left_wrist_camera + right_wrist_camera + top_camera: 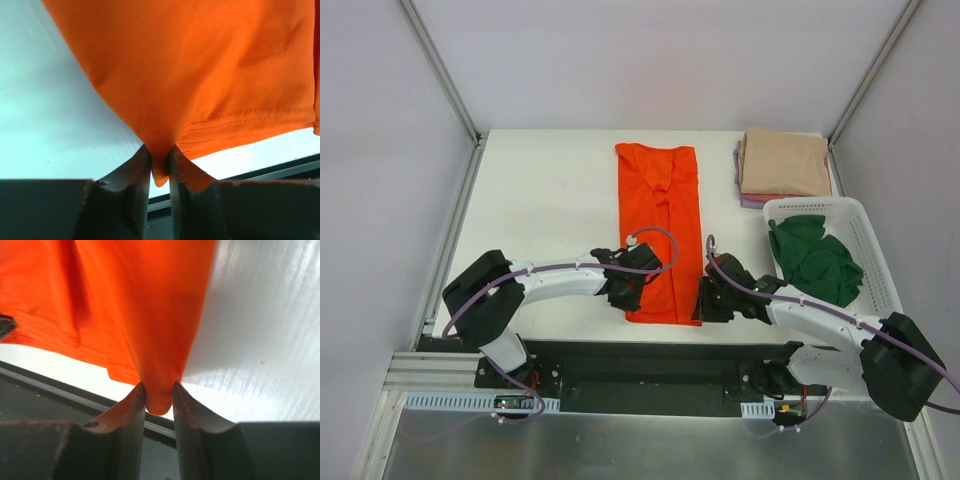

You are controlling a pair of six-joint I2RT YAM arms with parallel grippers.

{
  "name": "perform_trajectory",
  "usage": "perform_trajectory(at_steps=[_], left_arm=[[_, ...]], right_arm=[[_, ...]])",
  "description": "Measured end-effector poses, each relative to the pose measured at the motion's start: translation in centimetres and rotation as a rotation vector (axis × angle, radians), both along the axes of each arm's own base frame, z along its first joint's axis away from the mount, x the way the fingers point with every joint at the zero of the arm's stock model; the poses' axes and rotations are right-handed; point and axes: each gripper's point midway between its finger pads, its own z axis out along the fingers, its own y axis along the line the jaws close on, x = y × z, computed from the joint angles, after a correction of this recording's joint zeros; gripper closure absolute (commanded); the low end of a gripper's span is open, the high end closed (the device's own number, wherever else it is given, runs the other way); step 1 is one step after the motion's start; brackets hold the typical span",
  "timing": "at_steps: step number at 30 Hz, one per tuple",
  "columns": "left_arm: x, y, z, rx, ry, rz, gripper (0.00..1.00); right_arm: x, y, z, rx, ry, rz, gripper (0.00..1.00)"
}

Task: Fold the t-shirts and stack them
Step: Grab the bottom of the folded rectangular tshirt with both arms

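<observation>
The bright orange t-shirt [660, 215] lies as a long narrow strip down the middle of the white table. My left gripper [631, 291] is shut on its near left hem corner [161, 165]. My right gripper [705, 300] is shut on its near right hem corner [159, 401]. Both corners are pinched between the fingers and lifted slightly off the table. A dark green t-shirt [815, 258] lies crumpled in the white basket [865, 240]. A folded stack with a beige t-shirt [784, 163] on top sits at the back right, pink and lilac edges showing beneath.
The basket stands at the right edge, just behind my right arm. The folded stack is behind it. A black rail runs along the table's near edge [650, 362]. Grey walls enclose the table on three sides.
</observation>
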Motion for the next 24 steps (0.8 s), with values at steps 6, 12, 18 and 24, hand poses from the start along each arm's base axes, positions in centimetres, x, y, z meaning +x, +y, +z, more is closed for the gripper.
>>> perform_trajectory(at_steps=[6,12,18,24], left_arm=[[-0.3,1.5,0.4,0.01,-0.023,0.05,0.94],[-1.6,3.2,0.7,-0.012,-0.023,0.084,1.0],[-3.2,4.3,-0.1,-0.029,0.021,0.11,1.0],[-4.6,4.7,2.1,-0.165,0.0,0.129,1.0]], right_arm=[[-0.6,-1.3,-1.1,-0.057,0.028,-0.033,0.83],[-1.5,-1.0,-1.4,-0.043,0.039,-0.004,1.0],[-3.7,0.7,-0.7,0.031,0.031,0.112,1.0],[-4.8,2.4,1.7,0.132,-0.021,0.197,1.0]])
